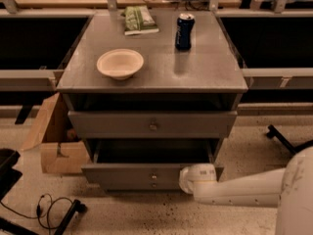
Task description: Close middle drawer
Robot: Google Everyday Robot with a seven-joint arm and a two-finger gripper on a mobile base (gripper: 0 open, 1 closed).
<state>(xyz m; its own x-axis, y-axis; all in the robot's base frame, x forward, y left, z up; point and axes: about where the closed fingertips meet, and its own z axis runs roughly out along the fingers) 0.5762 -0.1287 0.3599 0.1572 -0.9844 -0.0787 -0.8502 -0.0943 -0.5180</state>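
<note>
The middle drawer is a wide grey drawer, pulled out toward me, with its dark grey interior showing and a small round metal knob at the centre of its front. Above it, the taller top drawer also stands slightly out. A second knob just below belongs to the lowest drawer. My gripper is at the end of the white arm, which reaches in from the lower right. It sits against the right end of the middle drawer's front.
On the cabinet top are a beige bowl, a blue can and a green packet. A cardboard box stands at the left. Cables lie on the floor, and a black chair base is at the right.
</note>
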